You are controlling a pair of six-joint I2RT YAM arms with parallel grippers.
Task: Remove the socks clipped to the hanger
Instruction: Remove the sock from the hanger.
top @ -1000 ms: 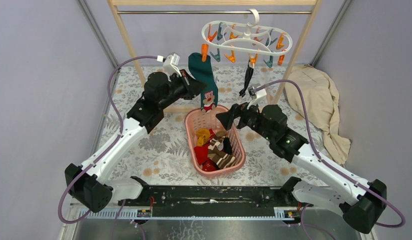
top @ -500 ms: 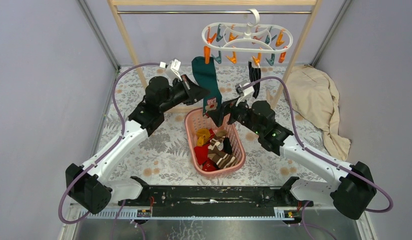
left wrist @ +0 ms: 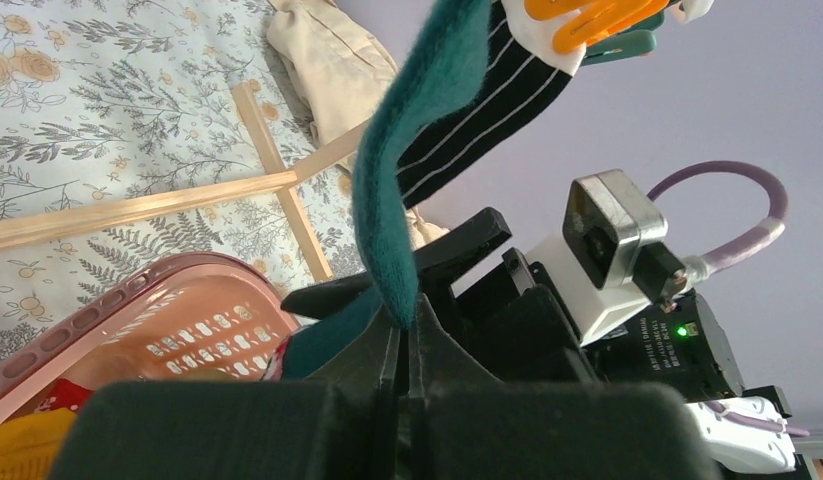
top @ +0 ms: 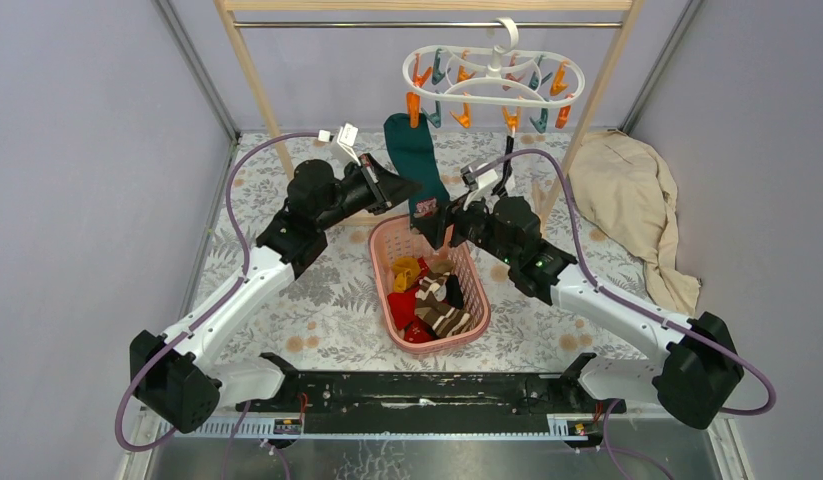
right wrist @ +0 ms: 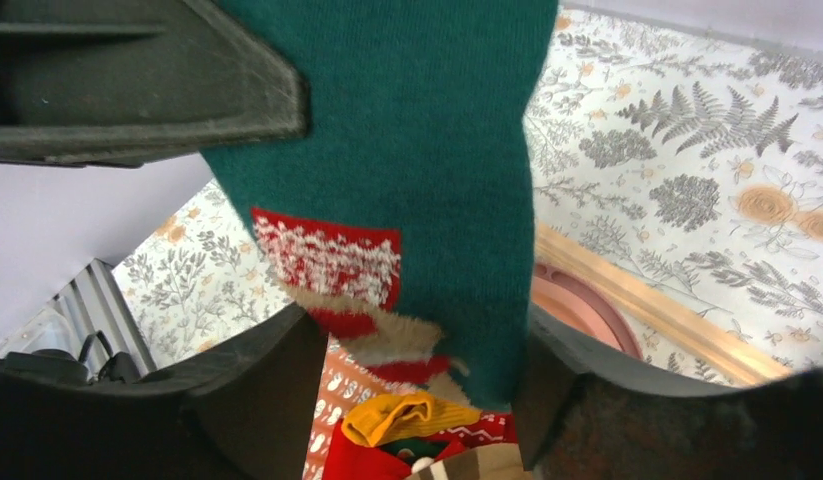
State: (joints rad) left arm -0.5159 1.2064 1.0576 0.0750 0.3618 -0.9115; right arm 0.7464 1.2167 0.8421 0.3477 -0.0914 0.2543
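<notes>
The white hanger (top: 494, 78) hangs from the wooden rack's rod. A dark teal sock (top: 415, 160) with a red and white toe hangs from an orange clip (top: 414, 105). A black striped sock (top: 506, 155) hangs from another clip. My left gripper (top: 400, 186) is shut on the teal sock's edge (left wrist: 407, 150), at mid-length. My right gripper (top: 435, 226) is open, its fingers (right wrist: 237, 400) on either side of the teal sock's lower end (right wrist: 417, 130), not pressing it. The black sock (left wrist: 487, 110) shows behind the teal one in the left wrist view.
A pink basket (top: 379, 262) below the teal sock holds mustard (top: 407, 270), red (top: 402, 305) and brown-and-white striped (top: 445, 318) socks. A beige garment (top: 637, 210) lies at the right. The wooden rack's legs (top: 252, 70) stand behind both arms.
My right gripper has swung left, away from the black sock, and now straddles the teal sock's lower end. My left gripper has shifted slightly right on the teal sock. The black sock hangs free.
</notes>
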